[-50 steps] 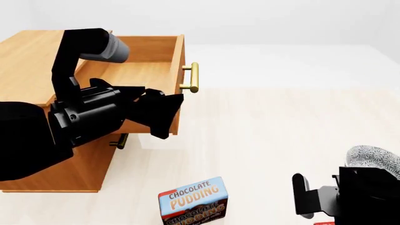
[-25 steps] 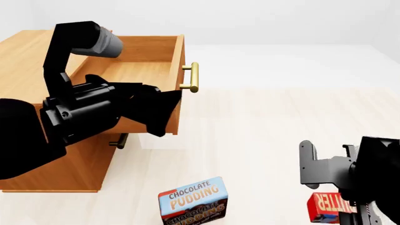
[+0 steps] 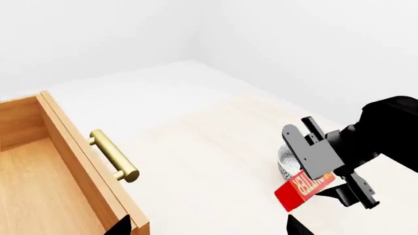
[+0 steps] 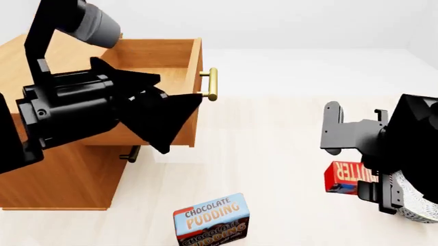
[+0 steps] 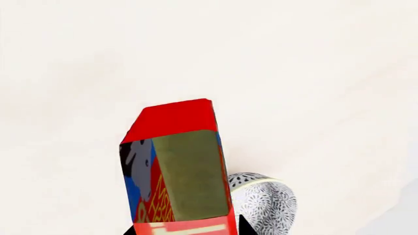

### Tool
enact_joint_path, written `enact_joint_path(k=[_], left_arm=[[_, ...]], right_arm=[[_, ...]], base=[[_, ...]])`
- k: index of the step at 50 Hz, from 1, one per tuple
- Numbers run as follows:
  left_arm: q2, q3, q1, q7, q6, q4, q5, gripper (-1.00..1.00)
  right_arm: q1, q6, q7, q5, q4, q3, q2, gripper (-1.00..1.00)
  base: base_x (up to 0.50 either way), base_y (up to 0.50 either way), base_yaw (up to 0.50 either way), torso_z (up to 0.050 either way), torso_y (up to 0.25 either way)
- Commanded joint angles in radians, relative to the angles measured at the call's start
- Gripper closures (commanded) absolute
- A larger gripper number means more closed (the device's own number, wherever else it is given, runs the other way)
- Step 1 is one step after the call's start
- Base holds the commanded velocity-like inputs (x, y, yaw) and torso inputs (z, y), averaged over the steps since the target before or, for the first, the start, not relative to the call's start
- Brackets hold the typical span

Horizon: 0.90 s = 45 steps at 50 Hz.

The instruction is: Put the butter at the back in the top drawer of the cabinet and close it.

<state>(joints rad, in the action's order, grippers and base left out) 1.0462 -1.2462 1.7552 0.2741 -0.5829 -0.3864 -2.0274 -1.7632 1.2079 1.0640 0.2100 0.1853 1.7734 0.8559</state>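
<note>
My right gripper (image 4: 356, 165) is shut on the butter (image 4: 346, 177), a small red carton with white lettering, held in the air above the pale surface at the right. From the right wrist, the butter (image 5: 176, 166) fills the space between the jaws of that gripper (image 5: 188, 230). The cabinet (image 4: 61, 179) stands at the left with its top drawer (image 4: 147, 77) pulled out and its inside bare. My left gripper (image 4: 171, 105) hovers open over the drawer's front edge with nothing in it. In the left wrist view the drawer's brass handle (image 3: 114, 155) and the butter (image 3: 304, 188) both show.
A Chocolate Pudding box (image 4: 212, 219) stands on the surface in front of the cabinet. A speckled grey bowl (image 4: 419, 206) sits below my right arm. The second drawer's handle (image 4: 131, 154) pokes out under the open drawer.
My right gripper has risen from the lower right corner with the butter in it, lifting it well above the bowl. The left arm has shifted up and back a little.
</note>
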Motion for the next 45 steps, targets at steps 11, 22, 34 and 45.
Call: enact_joint_path(k=[11, 22, 34, 45], left_arm=[[-0.031, 0.019, 0.05, -0.29, -0.13, -0.038, 0.169, -1.0], [-0.066, 0.014, 0.04, -0.394, -0.14, -0.046, 0.282, -1.0], [-0.108, 0.002, 0.012, -0.517, -0.115, -0.04, 0.439, -1.0], [-0.161, -0.022, 0.0, -0.574, -0.116, -0.021, 0.525, -1.0]], right_arm=[[-0.122, -0.014, 0.045, -0.012, -0.059, -0.064, -0.092, 1.0], [-0.194, 0.006, 0.083, 0.015, -0.006, -0.109, -0.117, 1.0], [-0.205, 0.014, 0.094, 0.042, 0.017, -0.142, -0.158, 1.0], [-0.207, 0.016, 0.092, 0.058, 0.047, -0.17, -0.192, 1.0]], base=[[0.0, 0.0, 0.0, 0.0, 0.001], [0.0, 0.0, 0.0, 0.001, 0.002], [0.0, 0.0, 0.0, 0.0, 0.001], [0.0, 0.0, 0.0, 0.0, 0.001]])
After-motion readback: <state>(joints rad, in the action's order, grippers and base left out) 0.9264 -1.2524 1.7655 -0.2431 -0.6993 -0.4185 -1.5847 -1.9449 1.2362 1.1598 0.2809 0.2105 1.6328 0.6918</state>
